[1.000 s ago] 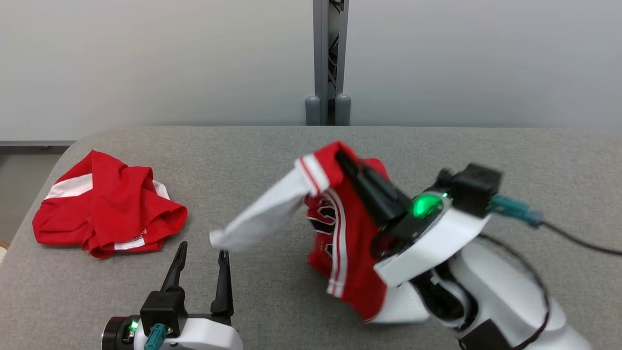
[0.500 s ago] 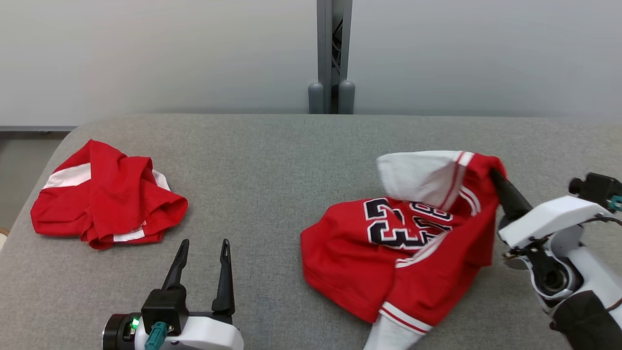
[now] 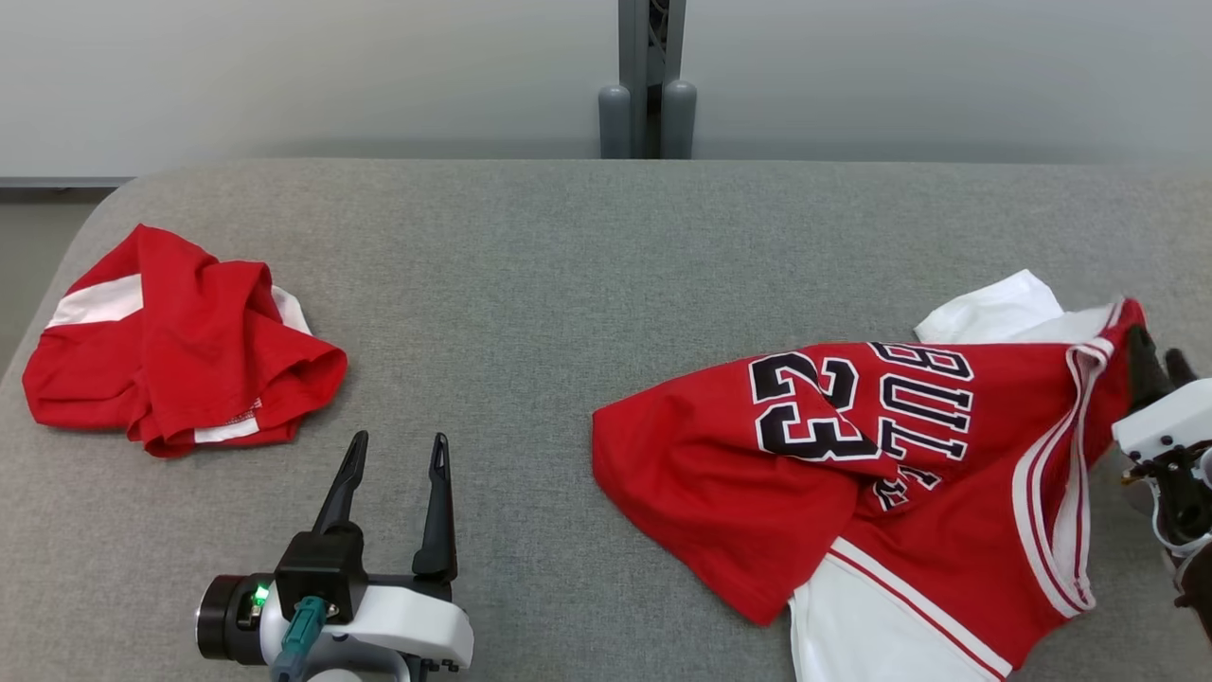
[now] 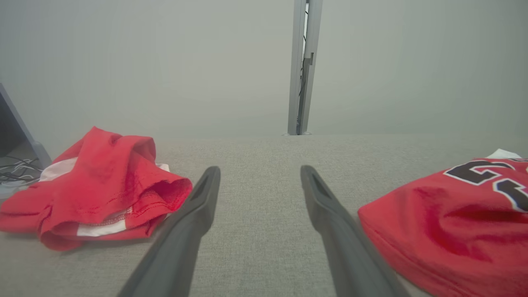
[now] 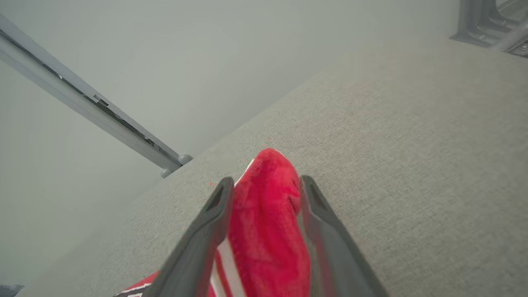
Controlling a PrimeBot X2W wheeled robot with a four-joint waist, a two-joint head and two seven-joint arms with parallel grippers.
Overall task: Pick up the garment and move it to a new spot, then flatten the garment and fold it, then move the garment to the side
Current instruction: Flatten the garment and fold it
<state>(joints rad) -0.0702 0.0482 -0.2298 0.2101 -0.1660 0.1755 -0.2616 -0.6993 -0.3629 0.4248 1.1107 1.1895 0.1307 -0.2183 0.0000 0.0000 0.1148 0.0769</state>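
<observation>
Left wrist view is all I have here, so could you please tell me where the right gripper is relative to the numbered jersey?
Observer: The right gripper is at the right end of the jersey, by its red-and-white trimmed opening.
Operator: Thank you. Is there cloth between its fingers?
Observer: Yes. In the right wrist view a red fold sits between the parted fingers. I cannot tell whether they pinch it.
Operator: And how does the jersey lie?
Observer: It lies spread but wrinkled on the table, number 23 facing up, with a white sleeve at the far side.
</observation>
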